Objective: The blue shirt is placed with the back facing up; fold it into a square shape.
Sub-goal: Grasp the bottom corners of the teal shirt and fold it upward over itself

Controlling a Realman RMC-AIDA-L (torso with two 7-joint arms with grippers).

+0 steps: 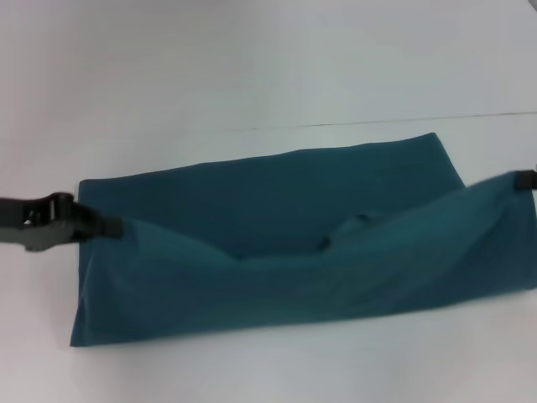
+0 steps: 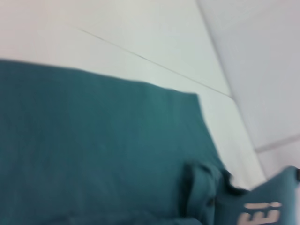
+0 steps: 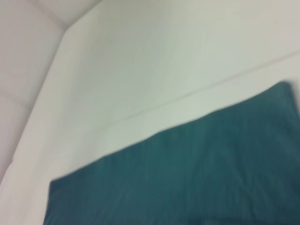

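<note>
The blue shirt (image 1: 277,243) lies across the white table as a wide band, its near layer lifted at both ends and sagging in the middle. My left gripper (image 1: 113,225) is shut on the shirt's left corner. My right gripper (image 1: 524,178) shows only at the right edge of the head view, shut on the shirt's right corner. The left wrist view shows the shirt (image 2: 93,150) with part of the white lettering (image 2: 260,213) on the raised flap. The right wrist view shows the flat far part of the shirt (image 3: 197,178).
The white table (image 1: 252,67) extends behind the shirt, with a thin seam line (image 1: 377,122) running across it just beyond the shirt's far edge. A strip of bare table (image 1: 252,369) lies in front of the shirt.
</note>
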